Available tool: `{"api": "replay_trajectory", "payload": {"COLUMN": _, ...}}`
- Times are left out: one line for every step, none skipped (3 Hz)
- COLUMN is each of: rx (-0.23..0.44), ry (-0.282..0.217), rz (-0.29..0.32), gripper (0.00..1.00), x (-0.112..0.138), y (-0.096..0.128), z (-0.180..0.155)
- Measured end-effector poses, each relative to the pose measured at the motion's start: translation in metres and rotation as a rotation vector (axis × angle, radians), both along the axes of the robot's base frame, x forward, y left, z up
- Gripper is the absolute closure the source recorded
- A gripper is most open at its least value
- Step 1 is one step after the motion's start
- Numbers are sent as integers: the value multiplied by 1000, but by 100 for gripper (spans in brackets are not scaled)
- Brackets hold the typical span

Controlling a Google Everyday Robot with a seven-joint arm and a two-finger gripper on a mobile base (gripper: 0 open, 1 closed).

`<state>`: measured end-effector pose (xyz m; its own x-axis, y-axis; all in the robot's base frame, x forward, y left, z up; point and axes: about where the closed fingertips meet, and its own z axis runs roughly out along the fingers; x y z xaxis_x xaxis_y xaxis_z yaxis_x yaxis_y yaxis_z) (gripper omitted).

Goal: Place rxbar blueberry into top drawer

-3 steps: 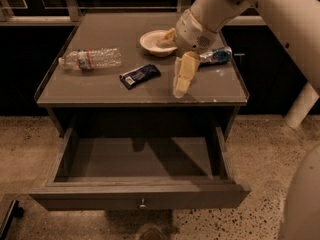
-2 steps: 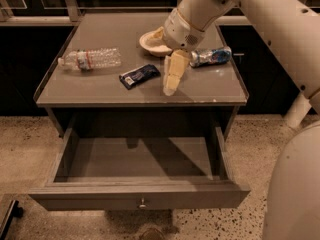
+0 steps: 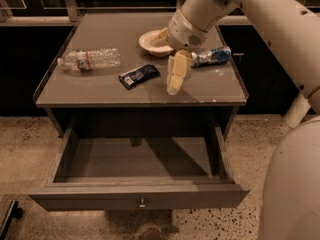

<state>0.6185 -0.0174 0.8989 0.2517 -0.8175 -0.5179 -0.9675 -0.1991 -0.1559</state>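
bar [image 3: 139,76] laid flat on bench [image 3: 100,91], centre, towards front edge | gripper [image 3: 174,86] poised just right of it, nothing seen held, fully open | bar judged light, thin, slick-wrapped, slightly pliable; best pinched across its short width | drawer [image 3: 140,196] open below

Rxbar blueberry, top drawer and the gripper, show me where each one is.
rxbar blueberry [image 3: 139,76]: camera view, middle of the wrapper.
top drawer [image 3: 200,198]: camera view, bare front panel.
gripper [image 3: 173,85]: camera view, lower tip, just right of the rxbar blueberry.
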Motion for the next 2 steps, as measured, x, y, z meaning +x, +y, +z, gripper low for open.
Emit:
{"api": "replay_trajectory", "payload": {"rx": -18, "ry": -10, "rz": 30, "gripper": 0, "x": 14, "y": -4, "z": -4}}
{"api": "replay_trajectory", "payload": {"rx": -1, "ry": -32, "rz": 57, "gripper": 0, "x": 32, "y": -3, "z": -3}}
